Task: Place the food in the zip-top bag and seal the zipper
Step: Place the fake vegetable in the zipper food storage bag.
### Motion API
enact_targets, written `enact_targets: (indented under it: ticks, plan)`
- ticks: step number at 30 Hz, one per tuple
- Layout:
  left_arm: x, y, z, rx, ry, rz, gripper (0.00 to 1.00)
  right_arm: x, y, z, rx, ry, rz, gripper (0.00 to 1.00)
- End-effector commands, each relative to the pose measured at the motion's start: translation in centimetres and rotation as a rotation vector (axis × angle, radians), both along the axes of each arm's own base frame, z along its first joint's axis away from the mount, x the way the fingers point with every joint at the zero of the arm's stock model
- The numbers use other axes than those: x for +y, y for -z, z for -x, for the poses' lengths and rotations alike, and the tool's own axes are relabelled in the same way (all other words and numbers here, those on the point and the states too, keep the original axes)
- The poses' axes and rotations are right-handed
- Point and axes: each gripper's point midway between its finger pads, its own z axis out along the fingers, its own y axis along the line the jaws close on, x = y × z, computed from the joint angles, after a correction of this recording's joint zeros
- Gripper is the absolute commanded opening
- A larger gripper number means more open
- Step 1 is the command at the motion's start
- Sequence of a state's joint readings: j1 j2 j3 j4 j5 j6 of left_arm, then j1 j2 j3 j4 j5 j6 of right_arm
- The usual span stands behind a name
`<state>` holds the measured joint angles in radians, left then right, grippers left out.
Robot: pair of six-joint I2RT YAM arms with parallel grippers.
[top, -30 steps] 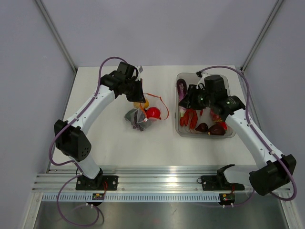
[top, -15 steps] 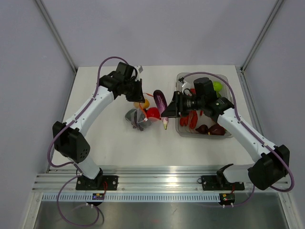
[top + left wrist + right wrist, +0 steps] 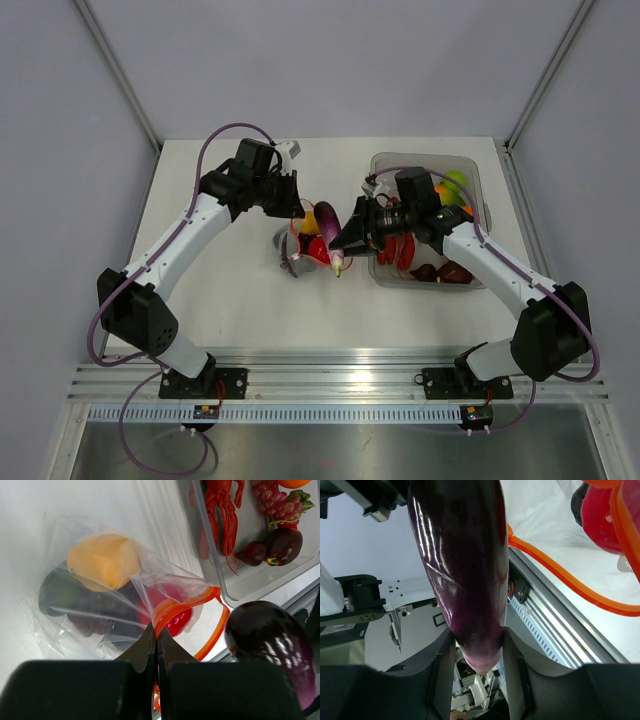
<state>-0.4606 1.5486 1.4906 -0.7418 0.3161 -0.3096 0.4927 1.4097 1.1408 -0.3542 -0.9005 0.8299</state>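
Observation:
The zip-top bag (image 3: 298, 250) lies at mid-table holding a yellow-orange fruit (image 3: 102, 560), a red one (image 3: 175, 617) and dark grey pieces (image 3: 62, 592). My left gripper (image 3: 296, 208) is shut on the bag's mouth edge at the orange zipper (image 3: 172, 607) and holds it up; the jaws show closed in the left wrist view (image 3: 156, 635). My right gripper (image 3: 352, 230) is shut on a glossy dark purple eggplant (image 3: 333, 232), held just right of the open mouth. The eggplant fills the right wrist view (image 3: 460, 555) between the fingers (image 3: 477, 652) and shows in the left wrist view (image 3: 270, 645).
A rigid clear tub (image 3: 425, 156) stands right of the bag with a red lobster (image 3: 220, 510), red grapes (image 3: 272, 500), a dark fruit (image 3: 282, 542) and green and orange pieces. The aluminium rail runs along the near edge.
My right arm lifted the eggplant out of the tub and carried it left to the bag's mouth. My left gripper stayed shut on the bag edge and shifted slightly.

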Motion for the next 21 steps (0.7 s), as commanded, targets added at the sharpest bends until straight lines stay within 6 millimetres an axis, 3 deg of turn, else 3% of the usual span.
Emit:
enact_targets:
  ticks: [1,8,21]
  plan:
    - [-1.0,-3.2,-0.4,-0.12,0.05,0.076,0.0,0.4,0.0,0.6,0.067,-0.017,-0.024,0.18]
    - [-1.1,-3.1,-0.4,-0.116,0.053,0.078,0.0,0.4,1.6,1.0,0.122,0.005,0.009,0.19]
    - [-0.8,-3.0,-0.1,-0.117,0.056,0.07,0.0,2.3,3.3,-0.4,0.183,-0.009,0.015,0.2]
